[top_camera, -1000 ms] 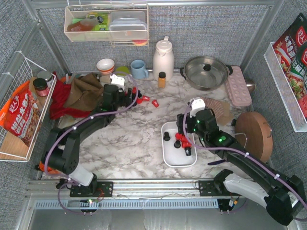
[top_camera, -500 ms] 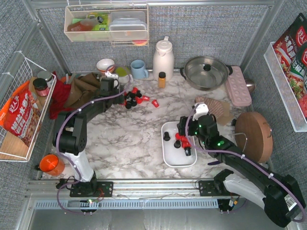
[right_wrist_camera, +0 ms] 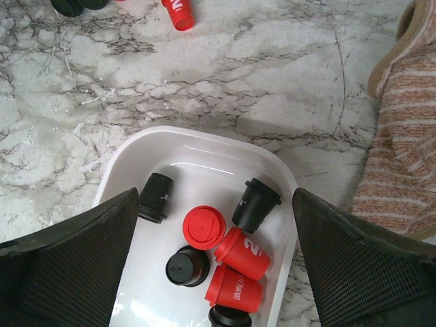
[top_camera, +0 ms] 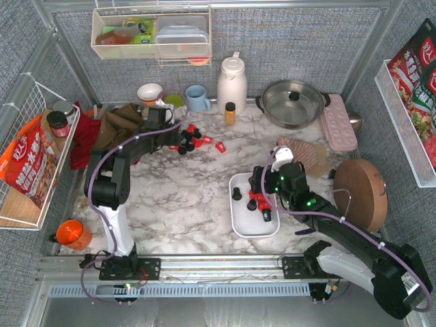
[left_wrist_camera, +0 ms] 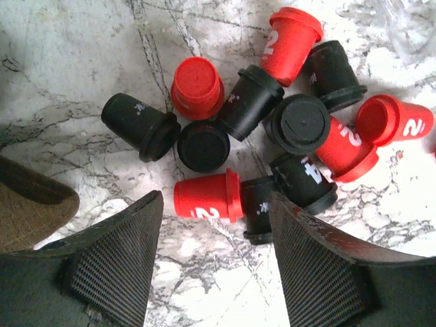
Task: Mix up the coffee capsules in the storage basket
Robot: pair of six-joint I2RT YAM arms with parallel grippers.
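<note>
The white storage basket [top_camera: 242,218] lies on the marble in front of the right arm and holds several red and black coffee capsules [right_wrist_camera: 242,253]; it also shows in the right wrist view [right_wrist_camera: 204,146]. My right gripper [top_camera: 257,194] hovers over the basket, open and empty [right_wrist_camera: 216,272]. A heap of several loose red and black capsules [top_camera: 191,141] lies at the back left of the table. My left gripper [top_camera: 178,139] is open and empty just before that heap [left_wrist_camera: 214,272]; a red capsule [left_wrist_camera: 206,195] lies on its side closest to its fingers.
One stray red capsule [top_camera: 221,146] lies right of the heap. An amber bottle [top_camera: 230,113], white jug [top_camera: 231,82], blue mug [top_camera: 197,99] and pot [top_camera: 293,102] stand along the back. A brown and red cloth [top_camera: 109,133] lies left; a striped cloth [top_camera: 306,153] right.
My left arm has moved down, bringing its gripper close to the capsule heap. My right gripper has moved slightly down over the basket.
</note>
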